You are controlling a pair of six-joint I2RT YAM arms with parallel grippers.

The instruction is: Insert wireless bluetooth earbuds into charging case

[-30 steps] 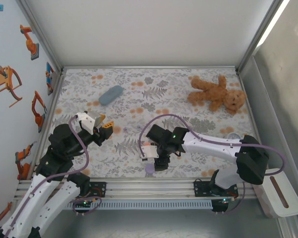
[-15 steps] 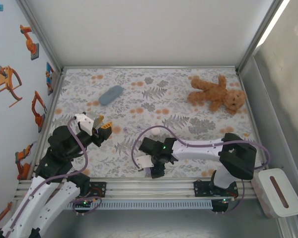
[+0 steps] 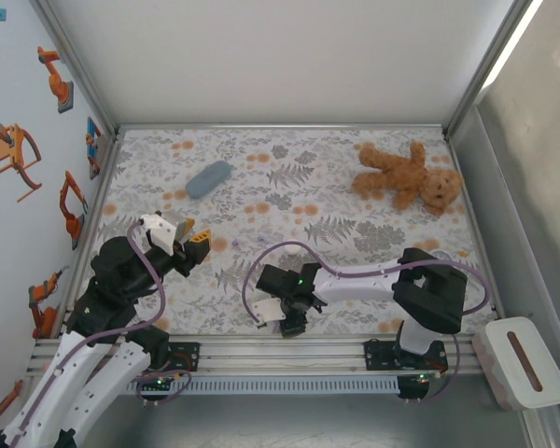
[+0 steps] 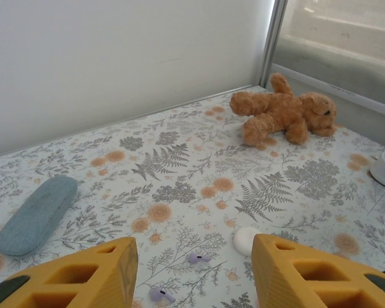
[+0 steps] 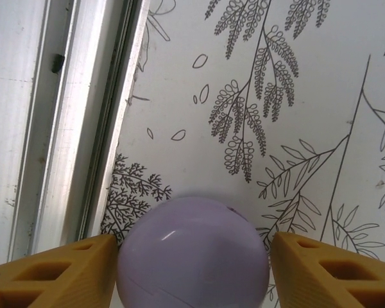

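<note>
Straddling the lilac case (image 5: 192, 256), the right tool (image 5: 192, 273) perhaps touches it.

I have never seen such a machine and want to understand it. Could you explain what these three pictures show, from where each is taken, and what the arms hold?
These are two robot arms bolted at the near edge of a flower-patterned table. The wide picture comes from a camera above and behind them. The other two come from a camera on each wrist; the orange blocks at the bottom are that gripper's own fingers. On the table lie a teddy bear, a blue-grey oblong case, two small lilac earbuds and a small white round piece. The left gripper is open and holds nothing. The right gripper has its fingers on either side of a round lilac case; whether it grips it yet, I cannot tell.
</note>
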